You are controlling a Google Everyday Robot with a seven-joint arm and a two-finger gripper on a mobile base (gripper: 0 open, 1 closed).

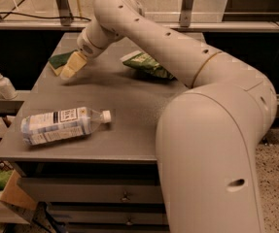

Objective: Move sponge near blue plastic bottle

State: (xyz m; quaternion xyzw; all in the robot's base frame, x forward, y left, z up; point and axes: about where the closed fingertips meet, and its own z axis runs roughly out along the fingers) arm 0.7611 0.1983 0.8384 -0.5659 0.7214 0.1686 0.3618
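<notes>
Where the cream-coloured robot arm reaches from the lower right of the frame across to the upper left, its pale two-finger gripper sits low over the far left part of the grey metal table. The gripper points down and to the left, and its tip overlaps the right-hand edge of the small dark-green-topped sponge. Whether the jaws are parted or closed cannot be told from this view, nor whether the gripper has hold of the sponge or merely meets it.

The sponge lies flat on the tabletop in the upper left of the frame, close to the far left corner; its green surface and the edge of its yellow lower layer are exposed to the left of the gripper. The clear, pale-blue-tinted plastic bottle lies on its side in the lower left of the frame, near the front left edge of the table, with its white cap pointing right and its white-and-black label facing up. Sponge and bottle are well apart, with bare tabletop between them.

A crinkly green snack bag rests at upper centre, to the right of the gripper, its right end hidden behind the arm. A small white pump dispenser stands on a ledge at the left edge of the frame, off the table. Grey drawers run beneath the tabletop, and a brown cardboard box sits at lower left.
</notes>
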